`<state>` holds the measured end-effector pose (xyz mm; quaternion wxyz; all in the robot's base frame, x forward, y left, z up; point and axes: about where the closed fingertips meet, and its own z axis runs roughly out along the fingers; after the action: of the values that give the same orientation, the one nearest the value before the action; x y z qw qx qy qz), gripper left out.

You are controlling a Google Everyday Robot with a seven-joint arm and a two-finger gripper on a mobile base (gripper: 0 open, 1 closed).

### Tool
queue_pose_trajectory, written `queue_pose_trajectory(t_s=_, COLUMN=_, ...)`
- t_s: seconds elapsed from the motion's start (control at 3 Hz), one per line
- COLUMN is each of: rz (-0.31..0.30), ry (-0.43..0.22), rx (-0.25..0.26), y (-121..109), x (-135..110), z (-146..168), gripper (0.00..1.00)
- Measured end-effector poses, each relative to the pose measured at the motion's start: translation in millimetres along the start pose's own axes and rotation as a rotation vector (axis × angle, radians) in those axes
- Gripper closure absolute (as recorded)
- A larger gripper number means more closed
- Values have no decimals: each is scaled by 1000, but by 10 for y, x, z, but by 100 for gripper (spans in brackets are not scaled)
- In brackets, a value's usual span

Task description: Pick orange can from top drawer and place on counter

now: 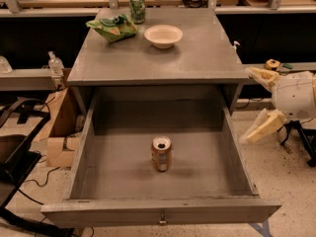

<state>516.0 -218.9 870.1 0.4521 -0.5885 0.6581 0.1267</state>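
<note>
The robot's cream-coloured two-finger gripper (256, 100) hangs at the right edge of the view, outside the open drawer and just beyond its right wall. Its two fingers (260, 76) are spread wide apart, one above the other, and nothing sits between them; the gripper is released and empty.

To the left of the gripper and lower in the view, the small orange-brown drink can (161, 153) stands upright on the floor of the wide grey wooden top drawer (163, 210). The can is near the middle of the drawer floor, apart from all four walls, with its silver rim and dark mouth hole facing up. It is well apart from the gripper, with the drawer's right wall between them. The drawer is pulled fully out, and a small metal knob (161, 220) shows on its front panel.

Above and to the left of the gripper lies the flat grey tabletop (202, 58) of the cabinet. On it, farther from the gripper than the tabletop's right edge, rests a shallow white bowl (163, 35). Beyond the bowl lies a crumpled green snack bag (111, 26), and a green-and-white patterned can (137, 7) stands upright at the back edge.
</note>
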Motion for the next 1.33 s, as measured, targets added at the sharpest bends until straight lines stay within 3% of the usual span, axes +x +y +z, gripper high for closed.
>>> queue_pose_trajectory(t_s=0.67, rz=29, ry=-198, rx=-147, y=237, x=214, z=1299, gripper=0)
queue_pose_trajectory(t_s=1.0, rz=27, ry=-232, rx=-228, y=361, x=225, z=1764, gripper=0)
queue_pose_trajectory(t_s=1.33, rz=39, ry=-201, rx=-292, y=580, x=308, z=2101, gripper=0)
